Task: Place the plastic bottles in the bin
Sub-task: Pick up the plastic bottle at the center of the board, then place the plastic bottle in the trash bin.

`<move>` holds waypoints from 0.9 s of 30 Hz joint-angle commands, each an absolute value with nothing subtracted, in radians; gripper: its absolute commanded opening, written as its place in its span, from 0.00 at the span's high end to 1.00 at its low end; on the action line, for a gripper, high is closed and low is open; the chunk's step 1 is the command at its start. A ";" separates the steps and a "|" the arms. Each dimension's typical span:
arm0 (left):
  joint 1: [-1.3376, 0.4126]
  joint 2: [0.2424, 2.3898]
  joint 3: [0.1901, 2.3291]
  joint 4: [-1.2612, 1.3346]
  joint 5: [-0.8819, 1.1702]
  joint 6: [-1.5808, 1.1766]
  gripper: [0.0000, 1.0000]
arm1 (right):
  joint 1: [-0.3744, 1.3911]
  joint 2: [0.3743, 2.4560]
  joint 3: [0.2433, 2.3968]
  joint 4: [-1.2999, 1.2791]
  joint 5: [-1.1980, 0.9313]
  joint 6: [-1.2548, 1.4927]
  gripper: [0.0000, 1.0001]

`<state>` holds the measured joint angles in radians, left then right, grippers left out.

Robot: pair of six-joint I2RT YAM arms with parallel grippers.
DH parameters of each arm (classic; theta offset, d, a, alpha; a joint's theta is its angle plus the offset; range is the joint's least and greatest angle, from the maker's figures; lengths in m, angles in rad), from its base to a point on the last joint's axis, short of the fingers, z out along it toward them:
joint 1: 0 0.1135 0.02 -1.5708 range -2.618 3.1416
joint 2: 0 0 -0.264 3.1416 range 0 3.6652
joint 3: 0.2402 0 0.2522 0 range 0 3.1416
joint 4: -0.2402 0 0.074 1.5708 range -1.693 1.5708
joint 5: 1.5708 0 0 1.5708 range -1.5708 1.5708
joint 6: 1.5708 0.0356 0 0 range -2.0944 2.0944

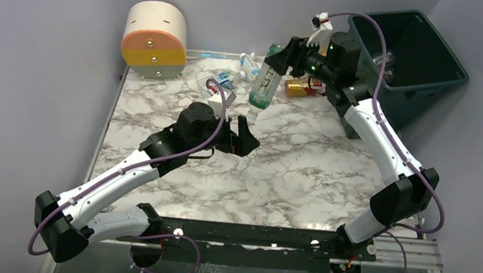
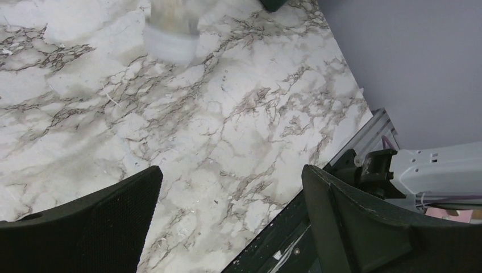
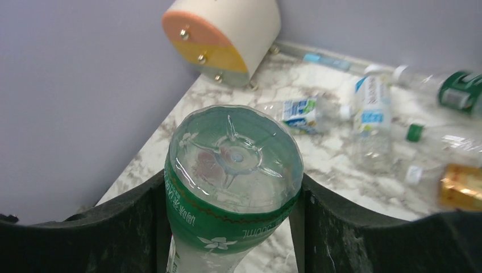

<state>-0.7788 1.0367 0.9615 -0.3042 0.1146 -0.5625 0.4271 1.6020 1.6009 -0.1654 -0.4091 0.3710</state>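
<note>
My right hand (image 1: 286,58) gripped one green-label bottle (image 1: 265,85), marked "500mL". My left hand (image 1: 245,138) hung open, and four-ish loose bottles (image 1: 251,67) lay on the counter (image 1: 289,164).

We find the drum (image 1: 155,40) at eleven o'clock on the worktop (image 1: 288,174), plastic bottles (image 1: 249,67) lying at twelve along its far edge, one held bottle (image 1: 265,85) above them, the bin (image 1: 423,94) off its two-o'clock corner.
</note>
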 commanded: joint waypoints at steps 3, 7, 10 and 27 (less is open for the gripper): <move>-0.776 1.024 0.968 -0.331 0.095 -0.545 0.01 | 0.398 1.597 1.801 -0.298 -0.177 0.202 0.33; -0.776 1.024 0.966 -0.331 0.096 -0.542 0.01 | 0.319 1.592 1.893 -0.307 -0.133 0.176 0.32; -0.776 1.024 0.968 -0.331 0.099 -0.536 0.01 | 0.202 1.601 1.955 -0.309 -0.162 0.200 0.32; -0.776 1.056 0.953 -0.319 0.119 -0.539 0.01 | 0.011 1.511 1.915 -0.045 0.181 0.078 0.34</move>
